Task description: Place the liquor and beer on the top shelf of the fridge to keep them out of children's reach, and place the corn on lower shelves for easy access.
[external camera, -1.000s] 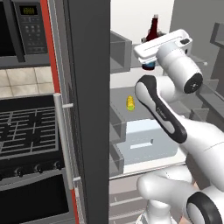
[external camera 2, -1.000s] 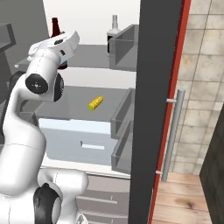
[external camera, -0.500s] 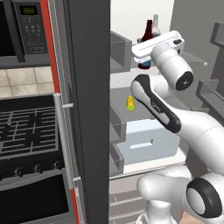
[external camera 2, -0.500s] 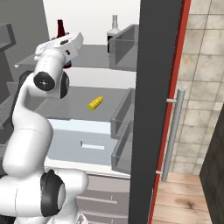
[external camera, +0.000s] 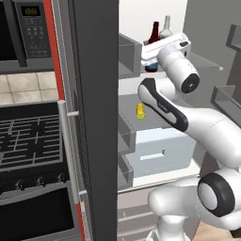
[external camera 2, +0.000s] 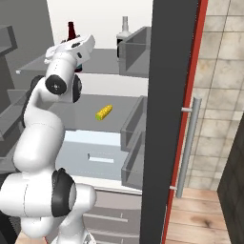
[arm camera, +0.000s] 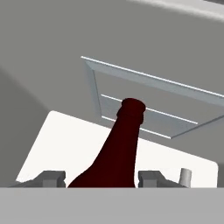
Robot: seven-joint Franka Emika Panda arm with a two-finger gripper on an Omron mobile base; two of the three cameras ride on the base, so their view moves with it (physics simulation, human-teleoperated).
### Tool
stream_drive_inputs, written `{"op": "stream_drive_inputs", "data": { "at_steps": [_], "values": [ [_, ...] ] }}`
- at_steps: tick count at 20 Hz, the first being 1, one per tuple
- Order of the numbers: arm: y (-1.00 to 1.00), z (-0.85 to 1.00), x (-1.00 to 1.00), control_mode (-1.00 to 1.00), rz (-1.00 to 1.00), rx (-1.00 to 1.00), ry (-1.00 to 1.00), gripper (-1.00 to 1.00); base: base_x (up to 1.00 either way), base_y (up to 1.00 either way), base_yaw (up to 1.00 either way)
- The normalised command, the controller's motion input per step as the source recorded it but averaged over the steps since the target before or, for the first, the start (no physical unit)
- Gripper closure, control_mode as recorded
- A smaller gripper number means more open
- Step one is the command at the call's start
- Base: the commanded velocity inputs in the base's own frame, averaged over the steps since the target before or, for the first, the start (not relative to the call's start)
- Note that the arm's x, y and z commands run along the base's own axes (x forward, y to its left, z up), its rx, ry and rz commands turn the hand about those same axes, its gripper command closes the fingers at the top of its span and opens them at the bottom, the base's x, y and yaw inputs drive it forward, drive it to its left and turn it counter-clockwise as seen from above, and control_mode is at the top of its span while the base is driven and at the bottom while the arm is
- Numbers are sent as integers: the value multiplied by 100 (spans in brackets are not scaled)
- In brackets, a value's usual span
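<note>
1. You have the gripper (arm camera: 103,178) up at the top shelf (external camera 2: 102,61) of the fridge (external camera: 94,94); in the hand view its two fingertips (arm camera: 52,177) stand either side of the beer (arm camera: 118,148), the bottle's shoulder filling the gap between them; I read this as a grip on the beer, though pad contact itself sits below the picture's edge.
2. The beer stands upright near the shelf's front edge, toward its left side; whether its base rests on the slab you cannot tell, though it shows below the hand.
3. The liquor (external camera 2: 124,33) stands upright on the same shelf, further right and toward the back, apart from the beer; the corn (external camera 2: 104,113) lies on the lower shelves (external camera 2: 121,102), mid-slab, above the white drawer (external camera 2: 102,155).
4. Handling, as judgement: the beer is rigid glass, smooth and likely slippery, top-light with weight low; hold at the body below the shoulder, not the tapering neck, where pads would slide upward.
5. It is tall and narrow, so likely to tip if nudged on release; open squarely and back straight out.
</note>
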Motion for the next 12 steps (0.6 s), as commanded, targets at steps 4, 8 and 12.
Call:
{"op": "stream_drive_inputs", "data": {
  "at_steps": [4,8,12],
  "values": [
    [0,-1,37,-100,0,0,0,100,0,0,0],
    [0,-3,37,-100,0,0,0,100,0,0,0],
    [0,-4,36,-100,0,0,-1,100,0,0,0]
  ]
}}
